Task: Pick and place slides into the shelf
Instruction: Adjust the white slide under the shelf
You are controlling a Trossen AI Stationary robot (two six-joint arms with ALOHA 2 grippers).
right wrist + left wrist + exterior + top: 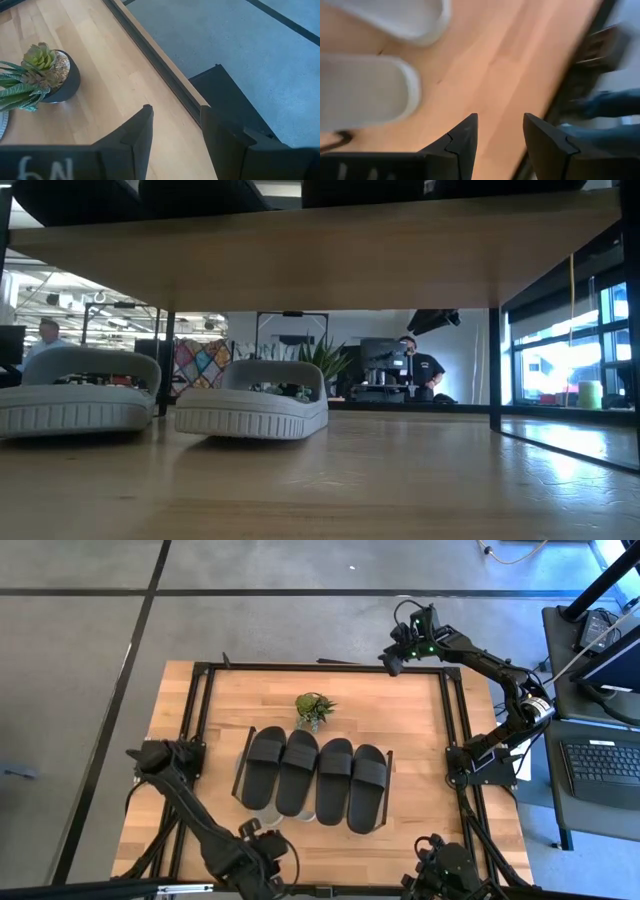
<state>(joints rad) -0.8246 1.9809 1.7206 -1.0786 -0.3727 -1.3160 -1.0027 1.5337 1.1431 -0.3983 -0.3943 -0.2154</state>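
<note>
We begin with the worktop (415, 710), a wooden board framed by black rails, and both our jaws sit at its edges rather than over the load. The shelf (246, 752) stands mid-worktop, well away from either set of jaws, its top board filled side by side by four black slides (316, 775), which looks to us like the reason nothing more fits up there. Beneath that board, on its lower level, lie two grey-white slides (160, 398), toes level, so we judge the task close to complete.

The left gripper (500, 132) hangs at the near edge, jaws parted and empty, with the pale slides just ahead of them. The right gripper (176, 125) is parked at the far corner, jaws parted a little and holding nothing. A potted plant (42, 75) stands just ahead of those jaws, off the shelf.
</note>
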